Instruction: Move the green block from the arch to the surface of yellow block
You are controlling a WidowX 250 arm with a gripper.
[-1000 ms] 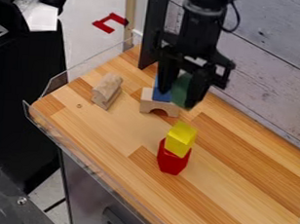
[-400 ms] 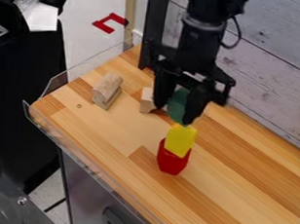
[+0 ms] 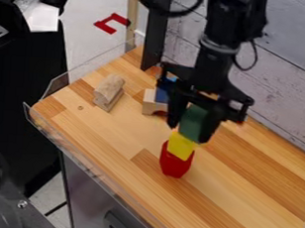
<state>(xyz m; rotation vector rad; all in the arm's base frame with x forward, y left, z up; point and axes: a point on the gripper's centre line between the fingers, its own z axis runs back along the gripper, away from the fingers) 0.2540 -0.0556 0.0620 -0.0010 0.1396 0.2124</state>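
Striped wooden tabletop [image 3: 242, 192]: it carries the blocks, beside a wall of pale planks [image 3: 283, 81].
Black two-finger gripper [image 3: 189, 133]: it hangs downward and pinches a dark green oblong block [image 3: 193, 121] between its two fingers.
Green block: it is off the arch and in the grip, its long axis nearly upright, with a slight lean.
Yellow target: the bright yellow block [image 3: 181, 146] lies just below the gripper, a little toward the view's left. A small shift that way is probably needed before release; whether green and yellow already touch, one cannot tell.
Red support: a red block [image 3: 175, 162] stands under the yellow one.
Arch: the pale wooden arch [image 3: 154, 103] is farther back, with a blue block [image 3: 162, 94] upon it.
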